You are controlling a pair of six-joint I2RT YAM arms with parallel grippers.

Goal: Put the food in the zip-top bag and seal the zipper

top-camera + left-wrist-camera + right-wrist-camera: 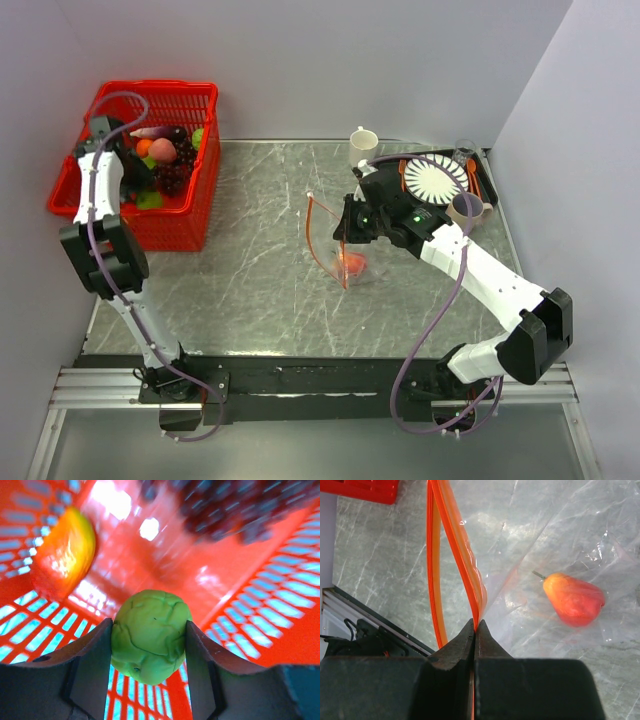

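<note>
My left gripper [149,630] reaches down into the red basket [190,215]. Its two fingers press on both sides of a green, wrinkled, cabbage-like food [150,635]. From above, that left gripper [143,185] is among the fruit. In the middle of the table, the clear zip-top bag [560,540] holds one red-orange pear-shaped fruit [573,599]. My right gripper [475,625] is shut on one side of the red-orange zipper [455,535]. The other strip bows away, so the mouth gapes open. The overhead view shows the right gripper [343,235] at the bag [340,262].
The basket also holds dark grapes [175,175], a pink peach [162,150] and an orange-yellow fruit [65,552]. A white cup [363,143] stands at the back of the table. A striped plate [436,180] and a beige mug [467,208] sit at the back right. Walls close in on the sides.
</note>
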